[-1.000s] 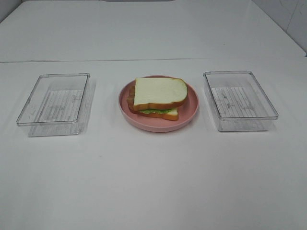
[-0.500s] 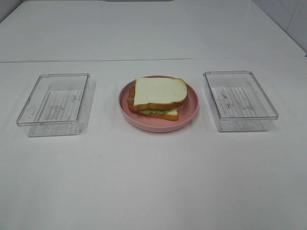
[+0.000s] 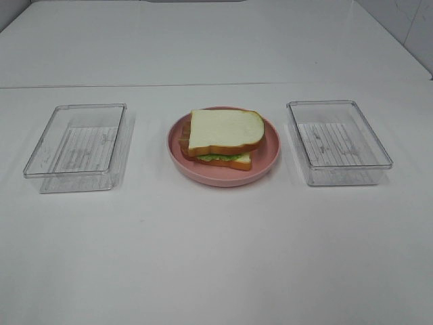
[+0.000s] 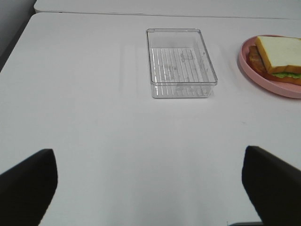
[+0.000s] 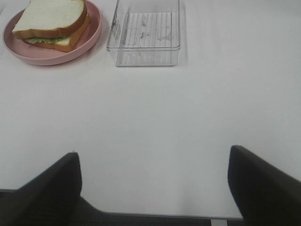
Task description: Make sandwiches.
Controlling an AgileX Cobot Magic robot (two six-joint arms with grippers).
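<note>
One sandwich (image 3: 223, 140) is seen stacked on the plate (image 3: 270, 159), with bread on top, lettuce showing at its near edge and a second slice beneath (other fillings are mostly hidden). Left of the plate sits one clear tray (image 3: 76, 147), and right of the plate another (image 3: 338, 142); both appear to hold nothing. The building step is judged finished or nearly so, since no loose ingredients are seen near the plate. The next move would probably call only for a check or a retreat, not a pick. The left gripper (image 4: 150, 188) is held with its fingers spread wide, nothing between them, well short of the plate; the right gripper (image 5: 155, 188) is likewise parted and bare. Broad open tabletop lies between both grippers and the plate, and the tray walls are the only edges to be avoided.
</note>
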